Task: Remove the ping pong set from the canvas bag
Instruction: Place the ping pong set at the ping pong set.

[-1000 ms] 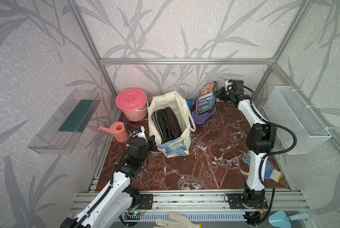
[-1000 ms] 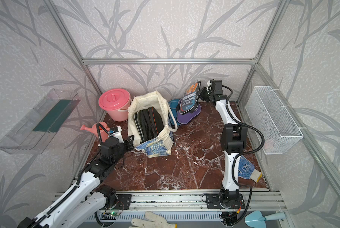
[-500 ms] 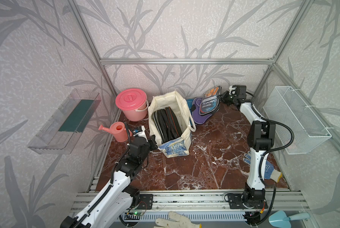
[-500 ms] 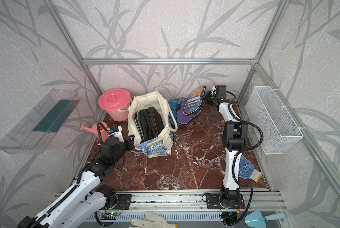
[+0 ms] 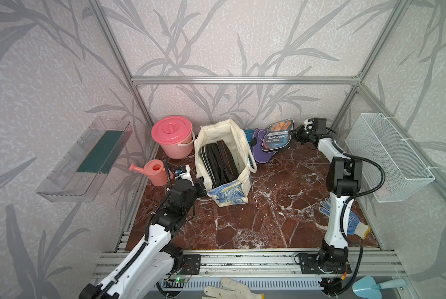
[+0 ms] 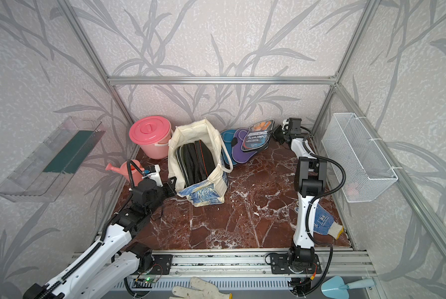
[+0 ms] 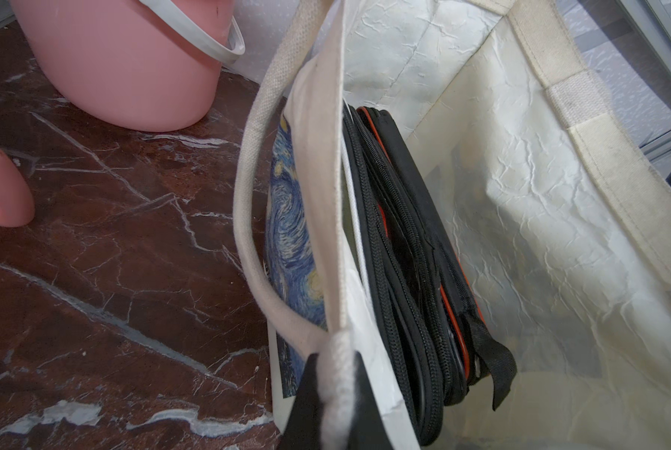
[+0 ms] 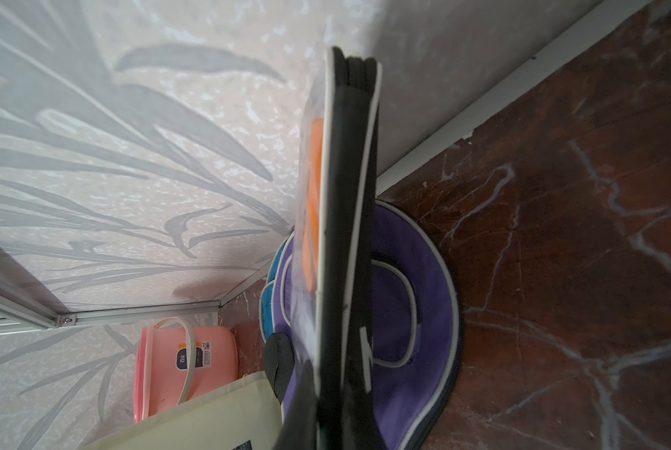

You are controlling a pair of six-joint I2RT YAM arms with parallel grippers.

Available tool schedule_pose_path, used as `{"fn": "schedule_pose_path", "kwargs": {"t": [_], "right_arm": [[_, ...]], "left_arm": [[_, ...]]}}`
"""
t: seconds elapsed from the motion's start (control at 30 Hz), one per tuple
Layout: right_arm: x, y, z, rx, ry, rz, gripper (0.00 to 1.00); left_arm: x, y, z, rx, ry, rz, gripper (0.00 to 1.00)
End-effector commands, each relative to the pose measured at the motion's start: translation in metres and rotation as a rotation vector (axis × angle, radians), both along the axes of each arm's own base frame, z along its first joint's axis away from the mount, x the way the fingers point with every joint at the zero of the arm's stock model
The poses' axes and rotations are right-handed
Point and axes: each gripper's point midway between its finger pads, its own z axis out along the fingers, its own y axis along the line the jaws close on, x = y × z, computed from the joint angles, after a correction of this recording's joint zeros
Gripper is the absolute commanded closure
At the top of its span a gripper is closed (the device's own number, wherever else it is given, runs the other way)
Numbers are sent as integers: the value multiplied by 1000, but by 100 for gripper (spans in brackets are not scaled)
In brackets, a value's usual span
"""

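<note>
The cream canvas bag (image 5: 229, 192) (image 6: 203, 192) stands upright at the back middle, with several dark zipped cases of the ping pong set (image 5: 219, 160) (image 7: 404, 253) on edge inside. My left gripper (image 5: 200, 183) (image 7: 336, 393) is shut on the bag's near left rim, where the white rope handle (image 7: 248, 175) is sewn on. My right gripper (image 5: 295, 135) (image 8: 326, 409) is shut on a black-and-clear case with orange balls (image 5: 277, 137) (image 8: 345, 195). That case hangs tilted just over a purple case (image 5: 262, 152) (image 8: 415, 311) and a teal case (image 5: 249, 137) lying right of the bag.
A pink lidded bucket (image 5: 172, 137) and a pink watering can (image 5: 156, 172) stand left of the bag. A wire basket (image 5: 390, 160) hangs on the right wall, a clear shelf (image 5: 87, 158) on the left one. A blue-dotted glove (image 5: 346, 220) lies by the right arm.
My right gripper has carried the case with orange balls lower and a little right, tilting it flatter over the purple case. The left gripper and the bag have not moved.
</note>
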Motion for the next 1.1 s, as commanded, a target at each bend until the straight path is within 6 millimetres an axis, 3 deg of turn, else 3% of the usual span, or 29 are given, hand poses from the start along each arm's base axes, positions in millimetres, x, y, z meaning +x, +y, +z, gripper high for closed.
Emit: {"fn": "schedule_pose_path", "kwargs": {"t": [0.0, 0.23, 0.57, 0.87, 0.97, 1.07], "right_arm": [[-16, 0, -45, -46, 109, 26, 100], [-33, -5, -82, -44, 171, 21, 93], [-50, -15, -117, -93, 240, 4, 50], [-62, -20, -112, -141, 241, 2, 17], [-67, -23, -102, -189, 218, 5, 6], [-70, -26, -88, -219, 195, -4, 1]], "left_arm": [[-2, -2, 8, -4, -17, -15, 100], [-4, -2, 9, -6, -18, -20, 100], [-6, -2, 11, -10, -25, -19, 100], [-6, -3, 12, -10, -26, -27, 100], [-6, -3, 12, -11, -26, -28, 100], [-6, -4, 12, -13, -25, -32, 100]]}}
